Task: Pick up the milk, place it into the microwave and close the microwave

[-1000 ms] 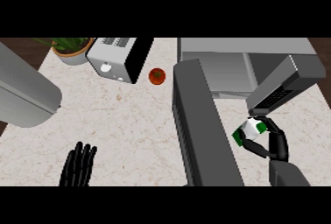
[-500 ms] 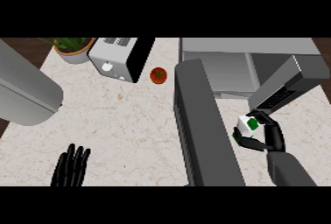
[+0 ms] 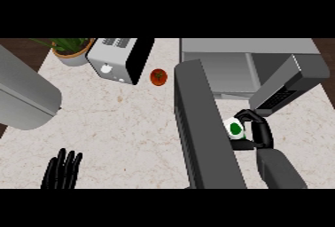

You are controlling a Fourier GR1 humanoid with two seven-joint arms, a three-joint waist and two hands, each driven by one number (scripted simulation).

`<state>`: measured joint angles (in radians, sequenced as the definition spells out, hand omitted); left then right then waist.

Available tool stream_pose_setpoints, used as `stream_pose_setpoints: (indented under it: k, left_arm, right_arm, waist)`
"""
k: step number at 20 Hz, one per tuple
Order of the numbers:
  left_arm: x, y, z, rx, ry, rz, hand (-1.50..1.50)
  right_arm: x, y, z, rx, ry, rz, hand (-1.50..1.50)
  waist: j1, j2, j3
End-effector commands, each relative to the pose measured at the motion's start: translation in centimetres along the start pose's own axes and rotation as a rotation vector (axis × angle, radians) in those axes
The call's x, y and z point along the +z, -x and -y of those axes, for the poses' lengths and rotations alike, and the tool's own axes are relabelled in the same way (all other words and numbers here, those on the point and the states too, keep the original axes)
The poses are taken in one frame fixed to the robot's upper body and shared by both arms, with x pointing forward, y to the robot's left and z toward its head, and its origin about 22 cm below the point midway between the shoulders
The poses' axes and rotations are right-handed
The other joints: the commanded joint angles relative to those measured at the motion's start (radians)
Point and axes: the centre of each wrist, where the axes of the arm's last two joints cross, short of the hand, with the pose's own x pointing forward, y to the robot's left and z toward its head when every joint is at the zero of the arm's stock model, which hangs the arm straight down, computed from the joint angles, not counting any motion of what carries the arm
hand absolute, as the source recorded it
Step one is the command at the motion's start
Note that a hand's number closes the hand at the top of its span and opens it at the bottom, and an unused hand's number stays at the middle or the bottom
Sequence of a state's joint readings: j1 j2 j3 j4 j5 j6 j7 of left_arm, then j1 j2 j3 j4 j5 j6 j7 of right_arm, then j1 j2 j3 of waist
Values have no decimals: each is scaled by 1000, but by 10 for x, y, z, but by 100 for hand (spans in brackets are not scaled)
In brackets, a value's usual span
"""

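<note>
- Gripping the milk [image 3: 233, 128], the right hand [image 3: 256, 134] has its fingers curled round it, between the open microwave door [image 3: 203, 128] and the microwave [image 3: 262, 66].
- Milk's long axis: too hidden to tell.
- Left hand [image 3: 62, 170] rests at lower left, fingers straight.

Light is even and fairly bright across the pale tabletop [image 3: 124, 128], with no glare spots. Shadows are soft and short: a faint dark edge under the toaster [image 3: 121, 60] and beside the open microwave door [image 3: 206, 133]. The microwave [image 3: 262, 62] cavity reads as flat mid-grey, dimmer than the stone. The black right hand [image 3: 258, 133] loses inner detail against dark parts. Straight edges lean outward toward the frame sides
</note>
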<state>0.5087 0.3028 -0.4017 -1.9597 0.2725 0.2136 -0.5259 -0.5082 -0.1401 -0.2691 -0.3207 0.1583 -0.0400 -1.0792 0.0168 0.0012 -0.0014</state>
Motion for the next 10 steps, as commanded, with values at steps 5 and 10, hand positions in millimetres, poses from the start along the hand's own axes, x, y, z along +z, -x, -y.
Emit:
stream_pose_setpoints:
  k: [5, 10]
  left_arm:
    - [3, -1, -21, 6, -8, -19, -150]
    - [10, 2, -7, -24, -26, -18, -150]
  right_arm:
    - [-9, -12, -44, -15, 14, 129, 150]
    - [-43, -28, -40, 77, 51, 117, 150]
  waist:
    - [-14, -4, 1]
    - [-7, -1, 2]
